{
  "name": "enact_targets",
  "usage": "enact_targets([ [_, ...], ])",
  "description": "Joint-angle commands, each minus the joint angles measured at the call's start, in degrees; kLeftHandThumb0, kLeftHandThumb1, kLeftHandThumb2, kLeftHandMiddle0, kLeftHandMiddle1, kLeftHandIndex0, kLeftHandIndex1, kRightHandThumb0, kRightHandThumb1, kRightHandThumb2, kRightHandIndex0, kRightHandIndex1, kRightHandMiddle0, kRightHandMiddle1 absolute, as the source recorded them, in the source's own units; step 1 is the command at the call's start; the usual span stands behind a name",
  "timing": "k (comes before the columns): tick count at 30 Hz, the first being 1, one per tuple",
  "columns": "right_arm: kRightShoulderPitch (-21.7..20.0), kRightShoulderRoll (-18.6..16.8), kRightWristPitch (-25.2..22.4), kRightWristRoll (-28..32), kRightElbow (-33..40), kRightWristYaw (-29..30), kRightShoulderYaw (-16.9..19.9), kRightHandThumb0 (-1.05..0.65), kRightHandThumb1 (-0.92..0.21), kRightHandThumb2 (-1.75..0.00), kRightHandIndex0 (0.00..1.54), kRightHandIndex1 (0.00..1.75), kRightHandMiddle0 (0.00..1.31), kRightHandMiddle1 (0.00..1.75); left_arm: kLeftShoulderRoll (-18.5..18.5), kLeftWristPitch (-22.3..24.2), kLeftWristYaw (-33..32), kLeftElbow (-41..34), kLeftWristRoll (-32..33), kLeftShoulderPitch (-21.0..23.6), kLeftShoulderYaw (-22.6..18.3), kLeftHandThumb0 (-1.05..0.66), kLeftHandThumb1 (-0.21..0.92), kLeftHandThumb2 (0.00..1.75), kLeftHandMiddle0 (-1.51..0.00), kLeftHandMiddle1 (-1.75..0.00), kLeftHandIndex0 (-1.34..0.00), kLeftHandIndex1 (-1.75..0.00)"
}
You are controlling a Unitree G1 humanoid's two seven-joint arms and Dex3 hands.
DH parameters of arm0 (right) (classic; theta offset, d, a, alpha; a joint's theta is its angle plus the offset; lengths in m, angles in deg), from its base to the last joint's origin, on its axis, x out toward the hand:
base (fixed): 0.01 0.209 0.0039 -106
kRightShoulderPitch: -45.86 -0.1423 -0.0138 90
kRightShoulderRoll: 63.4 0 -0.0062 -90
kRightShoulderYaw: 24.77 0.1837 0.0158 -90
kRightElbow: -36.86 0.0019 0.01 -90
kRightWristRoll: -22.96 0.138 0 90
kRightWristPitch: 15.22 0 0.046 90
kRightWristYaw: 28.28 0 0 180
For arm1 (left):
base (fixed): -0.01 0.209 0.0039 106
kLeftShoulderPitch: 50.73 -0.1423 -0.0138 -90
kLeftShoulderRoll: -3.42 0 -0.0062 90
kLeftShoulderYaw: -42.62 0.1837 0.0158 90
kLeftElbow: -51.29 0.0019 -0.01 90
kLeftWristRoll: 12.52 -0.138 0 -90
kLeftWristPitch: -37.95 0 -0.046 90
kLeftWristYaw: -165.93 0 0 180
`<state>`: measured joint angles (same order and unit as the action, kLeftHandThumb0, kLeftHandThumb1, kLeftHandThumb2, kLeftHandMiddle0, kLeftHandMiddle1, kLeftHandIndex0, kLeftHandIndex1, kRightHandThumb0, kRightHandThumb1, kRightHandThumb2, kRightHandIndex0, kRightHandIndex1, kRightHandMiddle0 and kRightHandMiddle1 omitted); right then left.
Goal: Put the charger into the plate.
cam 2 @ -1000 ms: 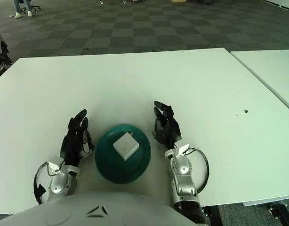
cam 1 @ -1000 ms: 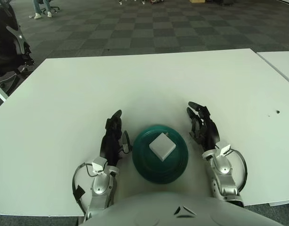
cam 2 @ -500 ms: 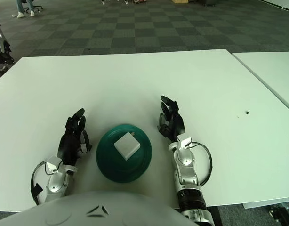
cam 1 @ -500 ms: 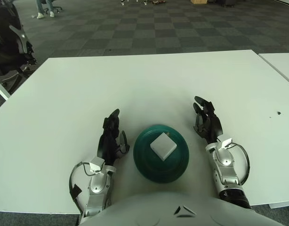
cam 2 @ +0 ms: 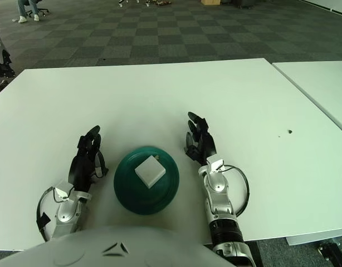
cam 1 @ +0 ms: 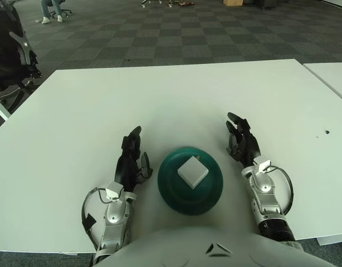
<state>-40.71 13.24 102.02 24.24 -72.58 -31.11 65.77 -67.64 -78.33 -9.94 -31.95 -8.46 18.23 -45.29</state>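
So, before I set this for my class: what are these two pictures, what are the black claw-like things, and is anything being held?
Both pictures come from a stereo camera on a humanoid robot's head, looking down at a white table; they show one scene from slightly different spots. The black things are its hands. The left hand shows left of a green plate, the right hand to its right. Both are open and hold nothing. A white charger already lies in the plate.
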Motion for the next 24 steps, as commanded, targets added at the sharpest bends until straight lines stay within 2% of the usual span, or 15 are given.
enact_targets([
  [1, 4.01, -0.06, 2.10, -0.34, -14.07, 0.02, 1.19, -0.81, -0.92, -0.84, 0.21, 0.00, 0.00, 0.55, 0.30, 2.72, -1.19, 6.33, -0.55, -2.21, -0.76, -0.94, 0.92, 1.02, -0.17, -0.01, 0.00, -0.52],
  [12, 6.39, -0.11, 0.22, -0.63, -9.10, -0.09, 0.42, -0.86, -0.92, -0.87, 0.24, 0.02, 0.00, 0.61, 1.01, 1.67, -3.03, 6.90, -3.16, -2.48, -0.44, -0.95, 0.92, 1.02, -0.17, 0.00, 0.00, -0.52],
  [24, 10.03, -1.33, -2.08, -0.78, -4.60, 1.73, 0.30, -0.86, -0.92, -0.86, 0.24, 0.01, 0.00, 0.59, 1.23, 0.28, -4.50, 7.20, -4.65, -2.67, 0.11, -0.94, 0.92, 1.02, -0.15, 0.00, 0.00, -0.48],
])
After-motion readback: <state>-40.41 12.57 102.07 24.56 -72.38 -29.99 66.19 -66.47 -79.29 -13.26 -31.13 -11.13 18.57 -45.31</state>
